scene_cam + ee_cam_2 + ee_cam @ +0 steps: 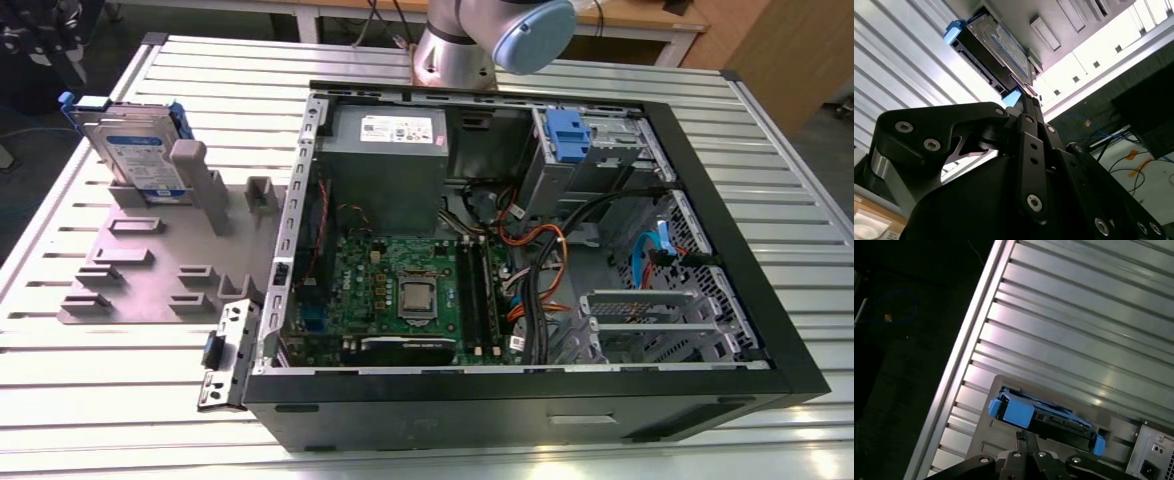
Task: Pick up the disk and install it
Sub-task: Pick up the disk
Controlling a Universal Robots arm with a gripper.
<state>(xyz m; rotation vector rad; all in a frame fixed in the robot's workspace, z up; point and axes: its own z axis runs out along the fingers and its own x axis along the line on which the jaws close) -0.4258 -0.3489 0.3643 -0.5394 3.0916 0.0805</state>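
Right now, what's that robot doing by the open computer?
The robot's hand hangs over the disk and points down at it. The hand looks shut and holds nothing. The disk stands upright in a grey holder on the table, to the exterior view's left of the open computer. So the disk is not yet picked up or put in.

Disk: upright in holder, at exterior view's left of computer case.
Holder: on counter, just beside computer case.
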